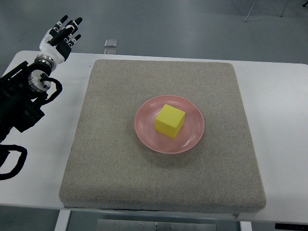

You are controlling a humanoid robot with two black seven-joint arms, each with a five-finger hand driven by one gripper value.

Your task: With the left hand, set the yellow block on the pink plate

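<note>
Yellow and sharp-edged, the block point(170, 121) sits on the pink plate point(192, 139), a little left of the plate's centre and turned so 1 corner points toward the lower edge of the view. Its top face catches the light evenly, and 2 of its side faces show, slightly darker. The plate's rim is visible all the way round the block, with the widest bare stretch on the right.

The plate rests near the middle of a square grey-brown mat point(110, 159) with a coarse, felt-like surface. The mat lies on a white table point(279, 115) and covers most of it, leaving bare strips on the left and right.

The left hand point(61, 36) is up at the far-left corner of the table, well apart from the plate and block. Its white and black fingers point(63, 22) are extended and loosely fanned, pointing away from the robot, and they grip nothing. Its black arm point(19, 103) comes in from the left edge, with dark cable loops beside it over the tabletop.

Beyond the table's far edge, a small pale object point(111, 44) lies on the grey floor.
</note>
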